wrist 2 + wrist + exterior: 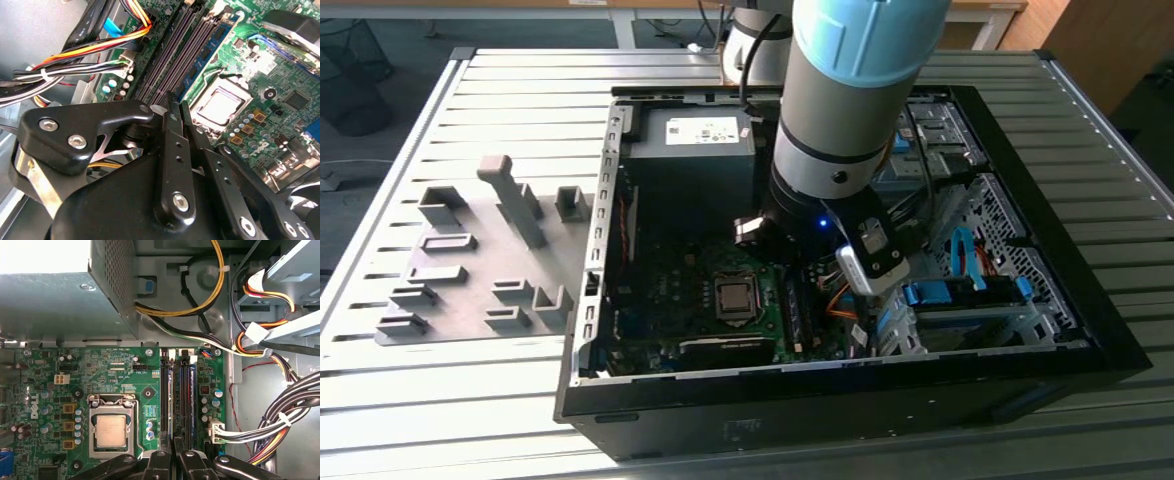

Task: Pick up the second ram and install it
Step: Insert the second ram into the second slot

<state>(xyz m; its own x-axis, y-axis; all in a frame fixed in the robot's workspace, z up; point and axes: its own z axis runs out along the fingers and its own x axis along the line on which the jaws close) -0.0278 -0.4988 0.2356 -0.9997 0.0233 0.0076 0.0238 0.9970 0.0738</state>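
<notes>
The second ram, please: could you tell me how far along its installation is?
One blue stick already sits in the memory slots. The gripper is down inside the open case, right over those slots beside the processor socket. Whether the second ram is seated, I cannot tell.

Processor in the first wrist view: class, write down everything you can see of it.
The processor is a square chip with a dull silver metal lid, lying flat in its socket on the green motherboard. A shiny metal retaining frame clamps its edges. No cooler covers it. Long black memory slots run alongside, apart from it.
</notes>
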